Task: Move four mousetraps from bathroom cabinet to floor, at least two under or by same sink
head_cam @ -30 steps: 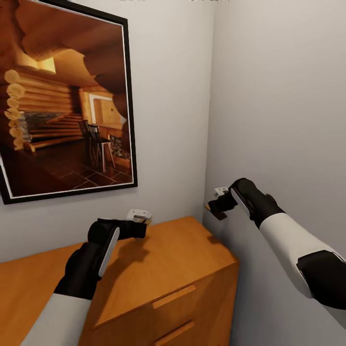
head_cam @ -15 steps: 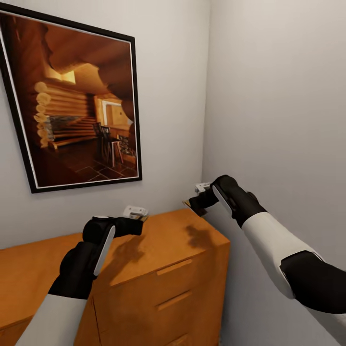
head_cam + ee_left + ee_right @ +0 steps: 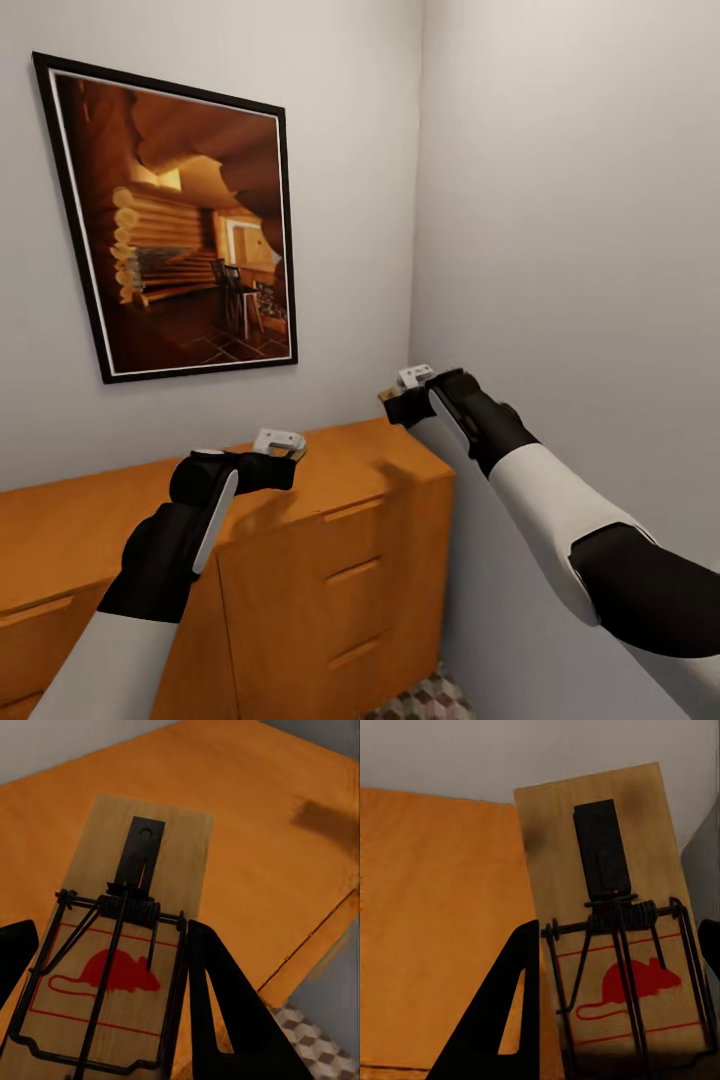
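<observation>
My left gripper (image 3: 284,465) is shut on a mousetrap (image 3: 280,441), held just above the top of the orange-brown cabinet (image 3: 340,545). In the left wrist view this trap (image 3: 112,967) is a wooden base with black wire and a red mouse print, with dark fingers (image 3: 225,1020) on both sides. My right gripper (image 3: 398,402) is shut on a second mousetrap (image 3: 412,377), held in the air over the cabinet's right end, close to the room's corner. The right wrist view has that trap (image 3: 615,922) between the fingers (image 3: 502,1020), with the cabinet top (image 3: 435,915) behind it.
A framed picture (image 3: 185,220) of a log interior hangs on the wall above the cabinet. A grey side wall (image 3: 580,250) stands close on the right. Drawer fronts with bar handles (image 3: 355,571) face me. A bit of patterned floor tile (image 3: 420,697) lies below the cabinet's corner.
The whole head view has shifted, so the camera has moved back; more drawer fronts and floor come into view. Both grippers keep their traps. The right hand sits slightly higher and more to the left.
</observation>
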Robot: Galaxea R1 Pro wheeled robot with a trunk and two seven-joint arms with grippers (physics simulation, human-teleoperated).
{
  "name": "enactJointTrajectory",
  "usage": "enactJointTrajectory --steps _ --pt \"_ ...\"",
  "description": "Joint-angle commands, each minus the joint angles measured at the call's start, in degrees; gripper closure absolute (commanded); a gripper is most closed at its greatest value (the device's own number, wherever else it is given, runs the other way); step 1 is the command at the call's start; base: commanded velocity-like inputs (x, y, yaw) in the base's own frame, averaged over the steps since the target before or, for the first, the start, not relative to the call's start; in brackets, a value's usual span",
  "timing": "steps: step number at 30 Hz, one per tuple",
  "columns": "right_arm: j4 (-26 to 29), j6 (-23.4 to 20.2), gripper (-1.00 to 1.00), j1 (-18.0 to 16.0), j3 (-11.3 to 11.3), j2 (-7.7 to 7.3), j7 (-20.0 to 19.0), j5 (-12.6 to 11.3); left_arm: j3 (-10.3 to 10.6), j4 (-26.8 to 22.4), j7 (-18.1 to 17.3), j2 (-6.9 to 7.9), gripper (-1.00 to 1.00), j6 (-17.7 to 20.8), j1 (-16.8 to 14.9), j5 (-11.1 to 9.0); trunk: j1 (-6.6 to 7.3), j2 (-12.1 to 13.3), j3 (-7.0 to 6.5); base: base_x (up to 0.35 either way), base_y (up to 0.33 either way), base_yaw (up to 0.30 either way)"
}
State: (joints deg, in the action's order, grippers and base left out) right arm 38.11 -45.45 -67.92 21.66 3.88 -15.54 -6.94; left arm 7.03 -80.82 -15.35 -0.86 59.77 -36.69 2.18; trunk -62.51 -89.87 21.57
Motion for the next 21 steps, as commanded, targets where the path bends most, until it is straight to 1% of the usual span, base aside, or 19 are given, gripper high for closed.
enactJointTrajectory --steps 1,5,8,21 --pt "0.0 0.2 1.00 0.2 0.1 -0.03 0.8 -1.0 0.0 0.0 -0.3 -0.02 1.00 0.2 0.0 0.3 0.04 0.0 0.07 -0.334 -0.096 0.000" --pt "0.0 0.7 1.00 0.9 0.1 -0.02 1.5 -1.7 0.0 0.0 -0.3 -0.01 1.00 0.2 0.0 0.3 0.04 0.0 0.07 -0.325 -0.104 0.000" --pt "0.0 0.8 1.00 1.1 0.1 -0.02 1.7 -1.9 0.0 0.0 -0.3 -0.01 1.00 0.2 0.0 0.2 0.04 0.0 0.07 -0.212 -0.064 0.000" --pt "-0.1 0.8 1.00 1.1 0.1 -0.02 1.8 -2.0 0.0 0.0 -0.3 -0.01 1.00 0.2 0.0 0.1 0.04 0.0 0.07 -0.021 -0.006 0.000"
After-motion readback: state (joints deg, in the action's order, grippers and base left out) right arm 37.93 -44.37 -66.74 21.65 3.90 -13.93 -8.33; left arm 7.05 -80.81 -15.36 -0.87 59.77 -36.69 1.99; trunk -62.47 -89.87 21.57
